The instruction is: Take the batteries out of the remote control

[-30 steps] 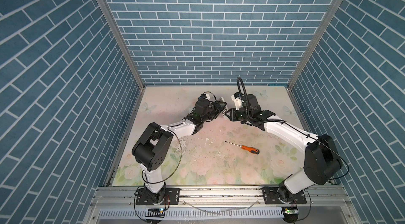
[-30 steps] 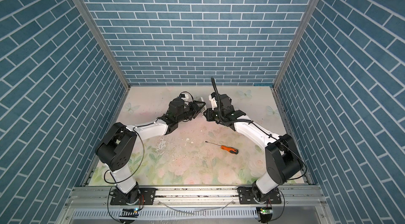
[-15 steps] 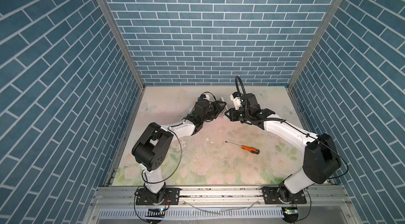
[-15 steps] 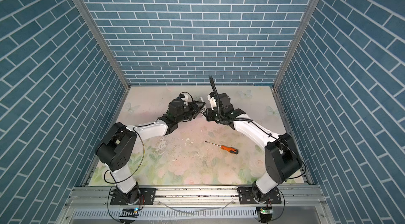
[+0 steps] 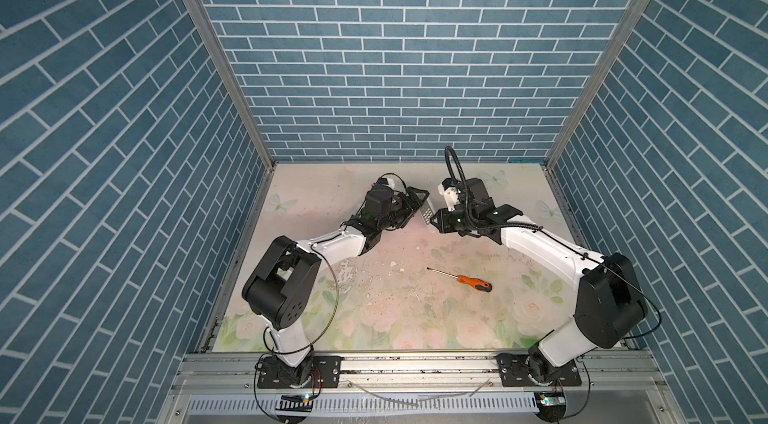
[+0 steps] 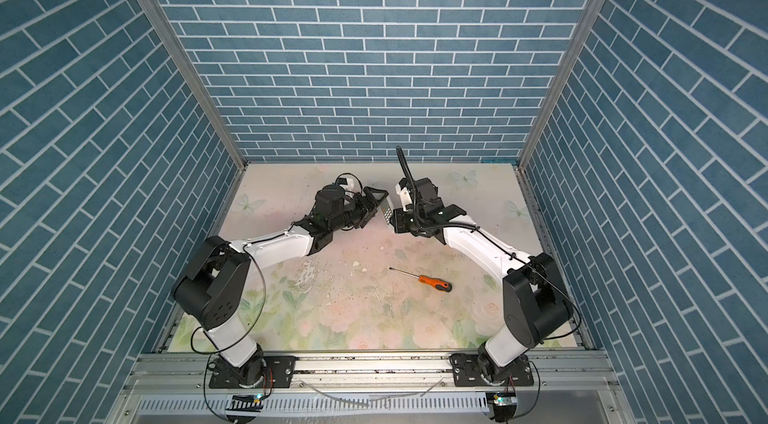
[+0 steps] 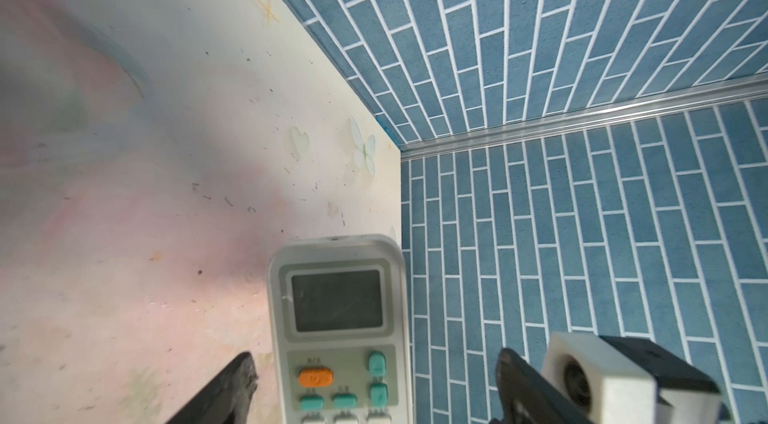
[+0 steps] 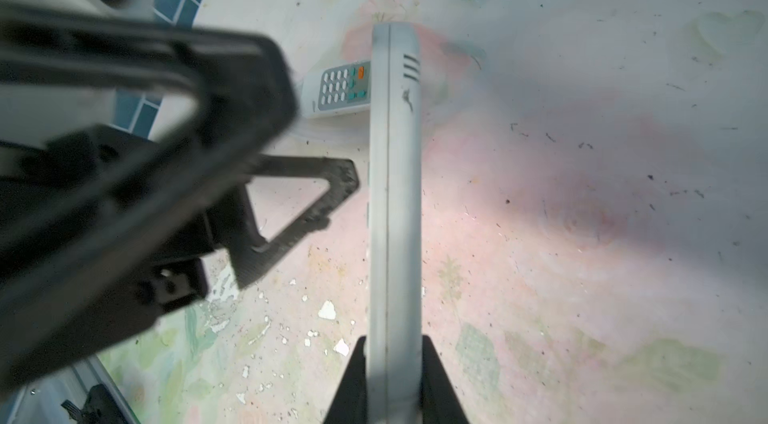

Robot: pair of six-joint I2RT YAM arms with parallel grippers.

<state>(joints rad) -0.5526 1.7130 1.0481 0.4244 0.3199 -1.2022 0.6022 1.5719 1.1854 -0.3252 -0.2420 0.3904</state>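
Note:
A grey remote control (image 8: 395, 193) is held edge-on above the table, with my right gripper (image 8: 392, 376) shut on its lower end. In the left wrist view its face (image 7: 338, 318) shows a screen and orange and teal buttons. My left gripper (image 7: 374, 384) is open around it, and its fingers (image 7: 232, 388) stand clear of both sides. In both top views the remote (image 5: 428, 214) (image 6: 387, 212) sits between the left gripper (image 5: 415, 200) and the right gripper (image 5: 435, 222), at the back middle of the table. No batteries are in view.
A second remote (image 8: 338, 89) lies face up on the table beyond the held one. An orange-handled screwdriver (image 5: 461, 280) (image 6: 422, 279) lies right of centre. White chips (image 8: 328, 310) dot the floral table top (image 5: 395, 318). Blue brick walls (image 5: 415, 69) close three sides.
My left gripper's jaws have spread wide apart, away from the remote's sides. The right gripper keeps its hold, and both arms stay almost where they were.

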